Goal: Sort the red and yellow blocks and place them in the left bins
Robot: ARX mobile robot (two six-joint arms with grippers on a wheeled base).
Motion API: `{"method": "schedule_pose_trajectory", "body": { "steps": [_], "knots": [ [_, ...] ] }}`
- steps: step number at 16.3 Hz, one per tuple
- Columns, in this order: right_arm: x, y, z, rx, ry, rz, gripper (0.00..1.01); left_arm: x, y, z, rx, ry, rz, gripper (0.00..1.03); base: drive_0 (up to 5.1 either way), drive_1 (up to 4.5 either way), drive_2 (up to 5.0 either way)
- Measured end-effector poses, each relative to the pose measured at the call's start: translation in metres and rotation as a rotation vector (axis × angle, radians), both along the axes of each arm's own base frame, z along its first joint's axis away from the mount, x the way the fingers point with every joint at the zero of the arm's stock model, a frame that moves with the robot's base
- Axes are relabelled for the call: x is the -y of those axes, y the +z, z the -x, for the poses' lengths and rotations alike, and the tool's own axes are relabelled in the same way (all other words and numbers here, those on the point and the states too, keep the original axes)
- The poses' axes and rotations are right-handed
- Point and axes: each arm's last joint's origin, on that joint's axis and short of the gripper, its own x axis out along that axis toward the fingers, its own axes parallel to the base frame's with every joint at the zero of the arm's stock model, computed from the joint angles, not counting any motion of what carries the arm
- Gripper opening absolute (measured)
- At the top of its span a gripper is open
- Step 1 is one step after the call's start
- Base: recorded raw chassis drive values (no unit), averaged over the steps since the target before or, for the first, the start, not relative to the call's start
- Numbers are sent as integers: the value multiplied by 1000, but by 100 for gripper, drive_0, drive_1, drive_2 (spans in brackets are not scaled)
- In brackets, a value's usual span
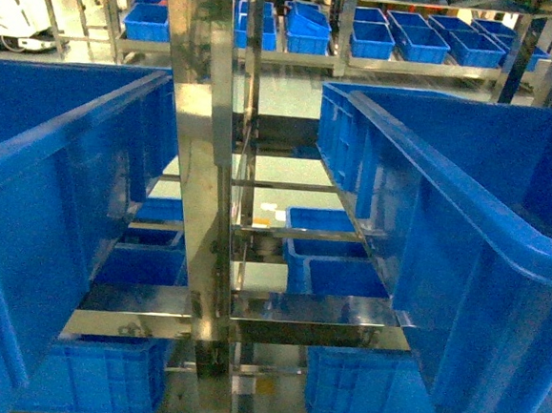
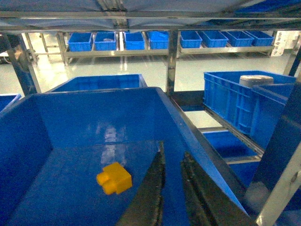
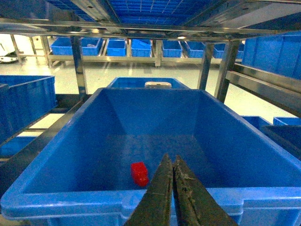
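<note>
From my head camera, two big blue crates filled the sides of the view, the left crate (image 1: 36, 216) and the right crate (image 1: 473, 251), with a steel rack post (image 1: 197, 181) rising between them. More blue bins sat on a far shelf (image 1: 402, 65). Neither of my claws showed in that view.

At my left wrist, my left claw (image 2: 173, 179) stood a little apart, a narrow gap between its dark fingers (image 2: 153, 188), gripping nothing. It hung over the near right corner of the blue crate (image 2: 28, 127), and the yellow block (image 2: 114, 177) lay on the crate floor just left of the fingertips, not touching them.

At my right wrist, my right claw (image 3: 172, 181) was clenched, its two fingers pressed together with nothing between them. It hovered above the near rim of its own blue crate (image 3: 61, 200). The red block (image 3: 139, 173) rested on that crate's floor, near the front wall and just left of the claw.
</note>
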Motion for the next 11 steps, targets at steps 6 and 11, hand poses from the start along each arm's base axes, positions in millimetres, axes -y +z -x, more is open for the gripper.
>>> {"method": "schedule_pose_trajectory", "body": {
  "steps": [6, 11],
  "knots": [
    [0, -28, 9, -7, 0, -3, 2, -1, -28, 21, 3, 17, 3, 2, 0, 0, 0],
    [0, -46, 16, -3, 0, -3, 2, -1, -47, 39, 4, 17, 4, 2, 0, 0, 0]
  ]
}}
